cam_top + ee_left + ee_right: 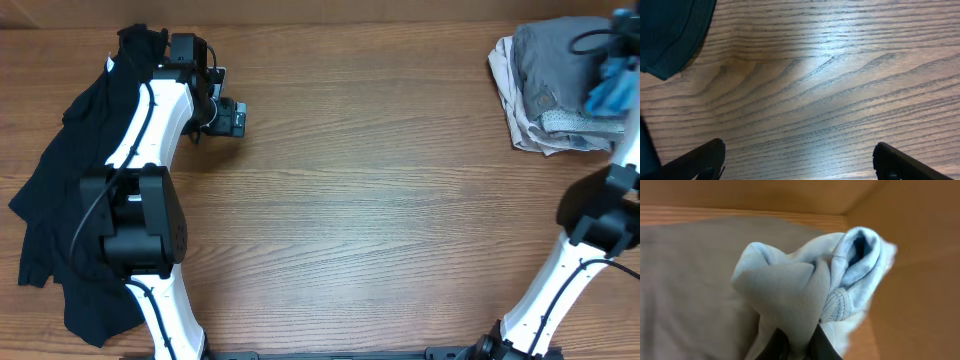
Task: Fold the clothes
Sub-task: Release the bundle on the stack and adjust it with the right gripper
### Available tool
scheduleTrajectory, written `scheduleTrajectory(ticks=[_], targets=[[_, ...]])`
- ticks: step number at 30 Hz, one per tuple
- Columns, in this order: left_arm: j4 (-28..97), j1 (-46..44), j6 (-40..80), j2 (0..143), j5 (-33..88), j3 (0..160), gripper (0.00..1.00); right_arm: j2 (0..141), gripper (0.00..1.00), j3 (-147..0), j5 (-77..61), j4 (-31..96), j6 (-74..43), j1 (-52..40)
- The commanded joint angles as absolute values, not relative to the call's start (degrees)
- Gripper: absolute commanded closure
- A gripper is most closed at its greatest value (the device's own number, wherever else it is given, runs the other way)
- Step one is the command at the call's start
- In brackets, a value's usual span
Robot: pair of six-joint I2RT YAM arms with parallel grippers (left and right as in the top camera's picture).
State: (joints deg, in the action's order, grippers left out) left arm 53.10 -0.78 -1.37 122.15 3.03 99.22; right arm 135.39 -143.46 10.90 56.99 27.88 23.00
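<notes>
The right fingers [784,351] are closed narrowly on a bunched fold of the light blue garment [805,290]. The garment is gathered directly in front of them and fills the middle of the wrist view, with a ribbed hem curled at its far side. Only the tips of these fingers are shown at the bottom edge, and the pinch itself is covered by cloth. Beside and beneath the blue fabric a grey folded pile [550,85] is spread, set at the far right corner of the desk [380,220]. Little free room is left there, since the desk's far edge runs close behind the pile. In the overhead view the blue garment is cut off at the frame's right edge, so its full shape cannot be made out.

The left fingers [228,118] are spread wide and nothing is held; bare wood is seen between them. Broad open desk is found toward the middle. The black garment [60,200] lies crumpled behind and beside these fingers, along the desk's left edge and apart from them. Part of it is hidden under the left arm [150,200], and only a dark corner of it is caught in the wrist view.
</notes>
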Motion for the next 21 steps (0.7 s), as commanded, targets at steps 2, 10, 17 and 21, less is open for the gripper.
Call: scheduleTrajectory(ticks=[2,10,17,21], targets=[[53.04,-1.15,-0.64,120.55,4.12,99.48,0.03,133.01,0.40,-139.37,10.28,53.36,26.94,19.07],[53.06,-1.15,-0.64,120.55,4.12,99.48,0.03,132.97,0.00,-139.13,10.22,51.09,17.67,16.29],[52.69,-1.15,-0.64,120.55,4.10,99.48,0.02,129.82,0.00,-143.59,7.09,56.36,8.45,16.01],[52.01,-1.15,-0.62,120.55,4.10,99.48,0.00,125.01,0.00,-144.22,3.14,60.10,5.39,15.90]])
